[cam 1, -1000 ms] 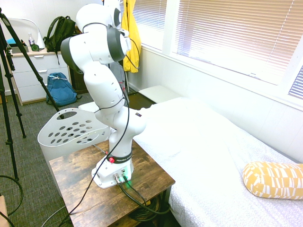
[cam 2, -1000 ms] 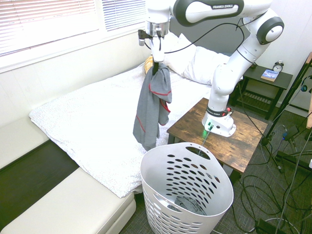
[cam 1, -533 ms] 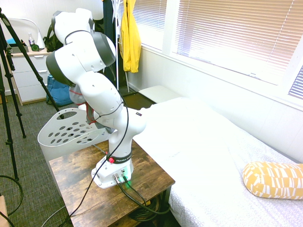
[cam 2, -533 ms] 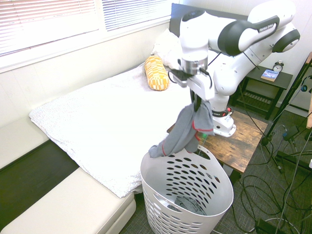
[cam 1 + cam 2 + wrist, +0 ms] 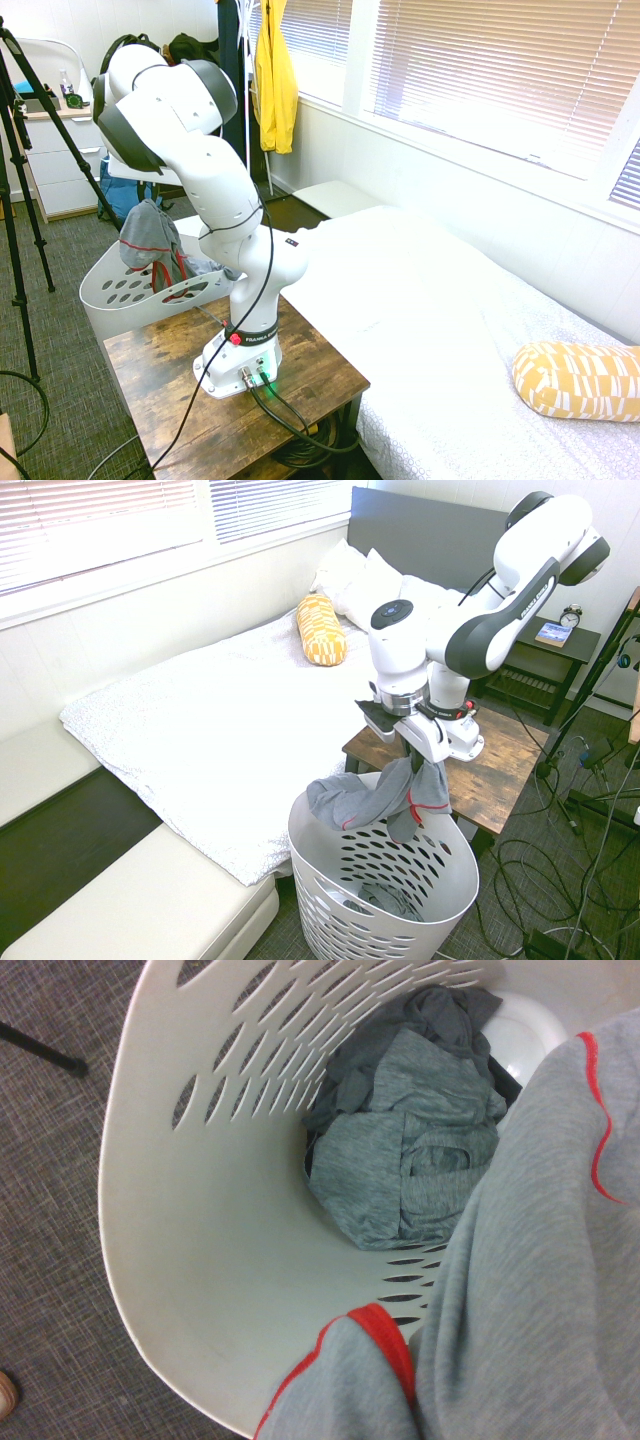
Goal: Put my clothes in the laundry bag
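Left of the tall white plastic laundry basket with oval holes (image 5: 325,905), we see the white-covered bed (image 5: 200,740). Over the basket's far rim, our black-fingered gripper (image 5: 412,758) pinches the grey, red-trimmed fabric garment (image 5: 372,802), fingers closed on it.

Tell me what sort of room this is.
Probably a bedroom: a wide bed with white pillows at its headboard, and a small dark nightstand bearing an alarm clock.
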Robot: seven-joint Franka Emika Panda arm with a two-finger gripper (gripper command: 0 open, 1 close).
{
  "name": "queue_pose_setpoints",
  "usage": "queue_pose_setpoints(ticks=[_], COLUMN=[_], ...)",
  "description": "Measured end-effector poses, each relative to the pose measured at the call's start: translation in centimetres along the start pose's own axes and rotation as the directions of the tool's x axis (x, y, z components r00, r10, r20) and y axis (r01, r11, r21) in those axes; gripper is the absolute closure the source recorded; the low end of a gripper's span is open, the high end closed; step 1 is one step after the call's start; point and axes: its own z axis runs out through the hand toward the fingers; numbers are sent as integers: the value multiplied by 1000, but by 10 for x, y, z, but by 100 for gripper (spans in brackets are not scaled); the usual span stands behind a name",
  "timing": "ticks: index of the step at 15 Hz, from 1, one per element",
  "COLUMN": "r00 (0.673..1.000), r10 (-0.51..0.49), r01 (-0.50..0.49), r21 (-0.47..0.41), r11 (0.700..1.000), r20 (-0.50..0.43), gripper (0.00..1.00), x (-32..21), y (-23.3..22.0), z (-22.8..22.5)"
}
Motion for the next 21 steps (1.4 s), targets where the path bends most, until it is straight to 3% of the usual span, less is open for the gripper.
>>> queue_pose_setpoints(ticks=[14, 18, 21], r00=[999, 984, 936], r10=[31, 160, 324], r01=[-31, -157, -319], r21=[9, 43, 56], r11=[999, 987, 946], r20=[-19, -78, -136], gripper=[0, 0, 0], x=[21, 95, 187], y=[12, 57, 131], z=[2, -36, -58])
